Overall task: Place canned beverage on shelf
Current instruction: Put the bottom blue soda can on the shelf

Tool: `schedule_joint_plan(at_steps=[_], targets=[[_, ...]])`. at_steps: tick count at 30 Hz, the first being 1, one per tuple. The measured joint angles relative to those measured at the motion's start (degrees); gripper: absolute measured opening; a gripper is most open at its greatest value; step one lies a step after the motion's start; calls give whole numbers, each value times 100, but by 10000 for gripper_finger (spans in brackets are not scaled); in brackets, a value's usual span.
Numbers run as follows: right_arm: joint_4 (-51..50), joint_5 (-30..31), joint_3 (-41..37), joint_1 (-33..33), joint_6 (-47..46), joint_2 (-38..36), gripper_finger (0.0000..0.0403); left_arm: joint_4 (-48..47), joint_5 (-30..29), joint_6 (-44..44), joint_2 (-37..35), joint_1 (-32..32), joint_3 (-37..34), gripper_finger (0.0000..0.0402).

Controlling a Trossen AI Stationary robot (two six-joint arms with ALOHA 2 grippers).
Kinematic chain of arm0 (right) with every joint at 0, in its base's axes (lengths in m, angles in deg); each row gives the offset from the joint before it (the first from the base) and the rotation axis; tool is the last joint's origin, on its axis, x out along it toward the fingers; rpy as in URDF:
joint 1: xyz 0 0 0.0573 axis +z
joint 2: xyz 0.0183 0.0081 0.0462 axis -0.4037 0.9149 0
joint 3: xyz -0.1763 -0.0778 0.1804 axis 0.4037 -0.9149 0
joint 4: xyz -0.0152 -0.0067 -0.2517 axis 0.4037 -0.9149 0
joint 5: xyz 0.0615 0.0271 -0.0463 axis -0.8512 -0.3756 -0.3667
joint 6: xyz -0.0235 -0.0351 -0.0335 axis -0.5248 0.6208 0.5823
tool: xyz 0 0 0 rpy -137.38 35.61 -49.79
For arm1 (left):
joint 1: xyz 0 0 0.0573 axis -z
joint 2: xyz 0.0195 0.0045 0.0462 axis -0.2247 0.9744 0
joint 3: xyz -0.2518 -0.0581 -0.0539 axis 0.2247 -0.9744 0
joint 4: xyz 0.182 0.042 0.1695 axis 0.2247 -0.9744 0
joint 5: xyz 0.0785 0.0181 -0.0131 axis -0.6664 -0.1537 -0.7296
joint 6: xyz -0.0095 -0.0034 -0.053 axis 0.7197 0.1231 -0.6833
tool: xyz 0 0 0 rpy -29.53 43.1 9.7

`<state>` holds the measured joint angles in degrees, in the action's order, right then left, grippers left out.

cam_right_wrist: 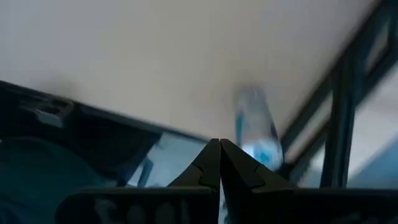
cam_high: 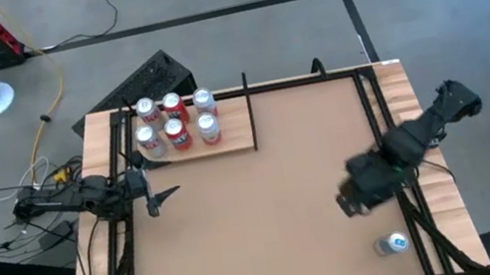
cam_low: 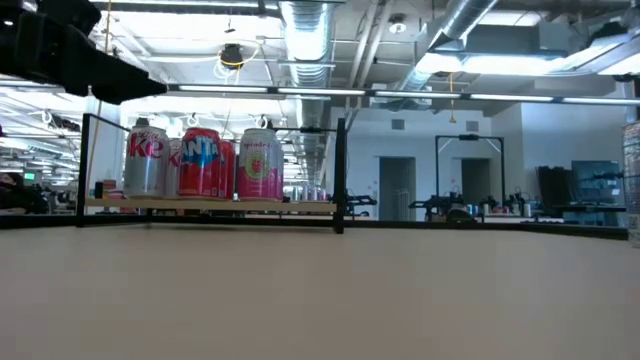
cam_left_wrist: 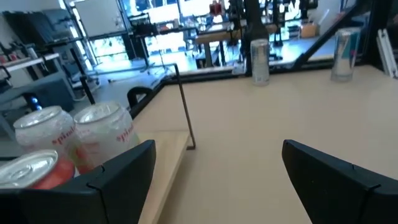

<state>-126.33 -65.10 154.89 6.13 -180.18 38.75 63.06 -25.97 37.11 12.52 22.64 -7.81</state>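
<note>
The pale wood shelf (cam_high: pixel 229 132) lies at the table's far left, with a thin black upright (cam_high: pixel 250 111) at its right end. Several red, white and pink cans (cam_high: pixel 176 122) stand upright on it; they also show in the low view (cam_low: pixel 205 162). A silver and blue can (cam_high: pixel 392 245) stands on the table near the near right corner. My right gripper (cam_high: pixel 350 203) is shut and empty, a little to the far left of that can, which shows blurred beyond its fingertips (cam_right_wrist: pixel 255 127). My left gripper (cam_high: pixel 163 197) is open and empty, just near of the shelf.
Black frame rails (cam_high: pixel 376 104) run along the table's left, right and far edges. The brown tabletop (cam_high: pixel 270 224) lies bare between the two arms. The shelf's right end (cam_left_wrist: pixel 168 155) holds no cans.
</note>
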Motion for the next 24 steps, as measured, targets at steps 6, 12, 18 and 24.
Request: schedule_joint_plan(at_steps=[6,12,18,24], targets=[[65,-88,2,1010,-1848,74,67,-670,-4,5,0,0,0,336],[-123,-18,0,1619,-2300,424,125,-1494,25,0,1,0,0,336],[-24,-63,0,1819,-2280,820,220,-1861,27,44,2,0,4,336],[253,-119,0,1884,-2144,1134,302,-1863,28,46,2,0,3,336]])
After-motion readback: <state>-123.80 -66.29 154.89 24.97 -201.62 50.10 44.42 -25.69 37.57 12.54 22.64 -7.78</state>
